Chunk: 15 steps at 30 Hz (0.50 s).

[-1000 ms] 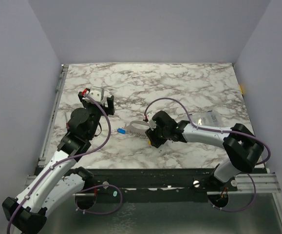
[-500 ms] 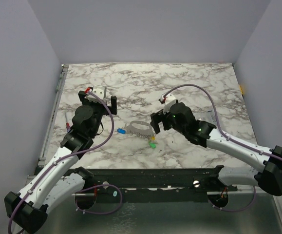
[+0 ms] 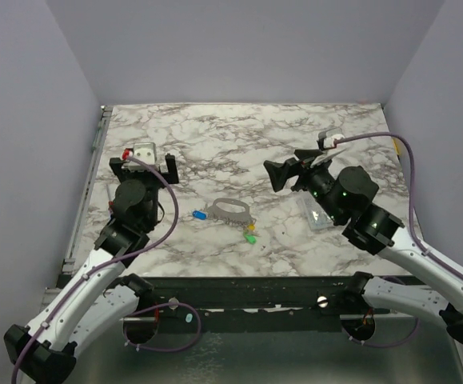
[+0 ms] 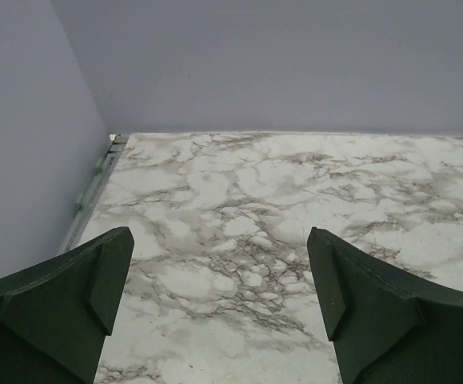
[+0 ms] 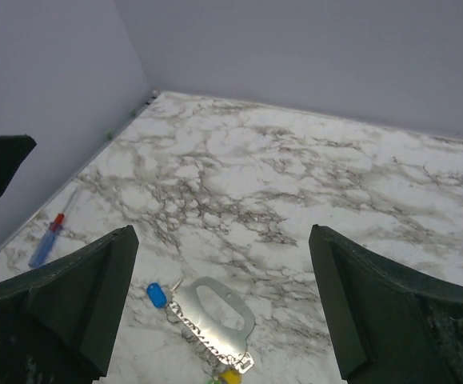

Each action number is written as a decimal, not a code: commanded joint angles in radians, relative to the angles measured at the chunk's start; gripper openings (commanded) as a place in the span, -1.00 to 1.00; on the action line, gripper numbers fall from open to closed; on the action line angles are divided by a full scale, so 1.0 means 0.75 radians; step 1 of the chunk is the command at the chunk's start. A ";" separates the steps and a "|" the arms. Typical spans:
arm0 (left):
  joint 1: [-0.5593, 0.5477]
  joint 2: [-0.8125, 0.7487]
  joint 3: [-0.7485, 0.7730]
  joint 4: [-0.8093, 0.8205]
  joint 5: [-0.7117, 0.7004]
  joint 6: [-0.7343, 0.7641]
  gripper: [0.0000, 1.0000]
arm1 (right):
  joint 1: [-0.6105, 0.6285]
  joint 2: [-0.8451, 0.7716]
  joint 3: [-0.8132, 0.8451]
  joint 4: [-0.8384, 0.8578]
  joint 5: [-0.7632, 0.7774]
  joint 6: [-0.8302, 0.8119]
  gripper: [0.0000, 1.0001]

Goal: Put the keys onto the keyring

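Keyring [image 3: 229, 210] lies flat near the middle of the marble table [image 3: 215, 136]. The blue key [image 3: 200, 215] is just beside it at 9 o'clock, and the yellow key [image 3: 249, 227] and the green key [image 3: 250, 238] are close at 5 o'clock. Whether they hang on its chain I cannot tell. The right gripper [image 3: 289, 172] hangs above the table, jaws spread wide and holding nothing; the keyring is at 8 o'clock from it, apart. The left gripper [image 3: 143, 169] is also wide and empty, with the keyring at 4 o'clock, well apart.
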 commanded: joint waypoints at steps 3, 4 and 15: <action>0.006 -0.171 -0.096 0.148 -0.183 0.062 0.98 | -0.001 -0.109 -0.054 0.122 -0.002 -0.060 1.00; 0.007 -0.171 -0.097 0.148 -0.192 0.067 0.98 | -0.001 -0.123 -0.064 0.127 0.001 -0.062 1.00; 0.007 -0.143 -0.119 0.173 -0.198 0.101 0.98 | -0.001 -0.195 -0.156 0.159 0.019 -0.105 1.00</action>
